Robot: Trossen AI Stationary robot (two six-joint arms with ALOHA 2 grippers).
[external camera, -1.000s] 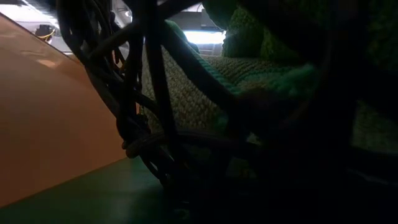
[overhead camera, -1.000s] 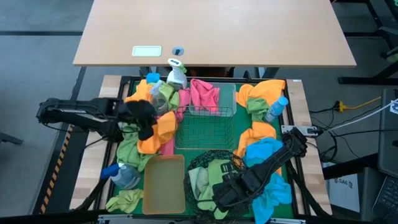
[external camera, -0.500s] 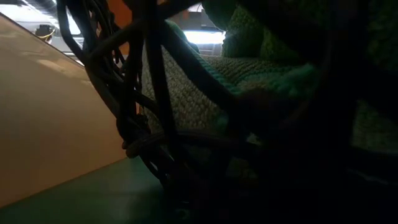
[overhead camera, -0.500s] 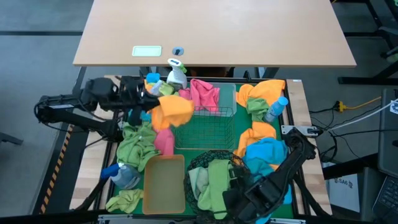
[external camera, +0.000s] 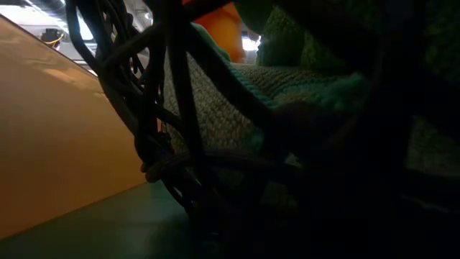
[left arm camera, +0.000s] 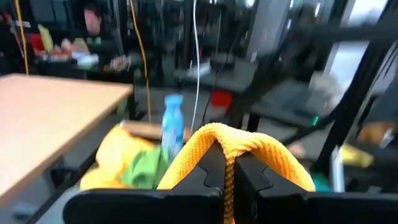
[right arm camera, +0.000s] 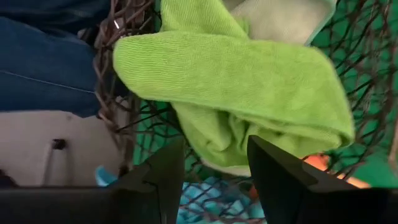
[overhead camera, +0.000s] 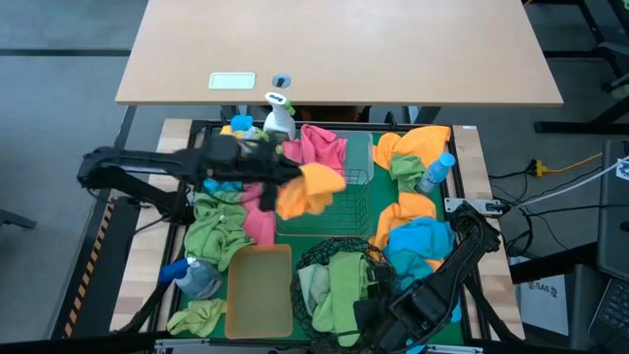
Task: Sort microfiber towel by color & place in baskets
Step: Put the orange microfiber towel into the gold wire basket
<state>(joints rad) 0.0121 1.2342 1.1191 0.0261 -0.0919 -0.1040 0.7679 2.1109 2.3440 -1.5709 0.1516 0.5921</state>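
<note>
Orange towel (overhead camera: 309, 188): pinched in the left end effector (overhead camera: 267, 175), hanging in the air over the 9 o'clock edge of the wire basket (overhead camera: 329, 202) at bench centre.
Left end effector: fingers (left arm camera: 208, 169) closed on a fold of the orange towel, seen plainly in the left wrist view (left arm camera: 231, 175).
Right end effector (right arm camera: 214, 168): fingers spread, gripping nothing, at the rim of the round mesh basket (overhead camera: 339, 270) at 6 o'clock.
Green towel (right arm camera: 236, 99): lying inside the round mesh basket, draped over a paler cloth.
Tan bin (overhead camera: 259, 291): at 7 o'clock, just beside the round basket.
Pink towel (overhead camera: 322, 149): at 12 o'clock, against the far end of the wire basket.
Blue towel (overhead camera: 421, 242): at 4 o'clock, beside the round basket.
Other orange towels (overhead camera: 418, 145): heaped at 2 o'clock, with a light-blue drink bottle (overhead camera: 436, 171) lying among them.
Green pile (overhead camera: 216, 231): at 9 o'clock, under the left arm.
Low view: mostly blocked by dark mesh; the orange patch behind it is probably the lifted towel.
</note>
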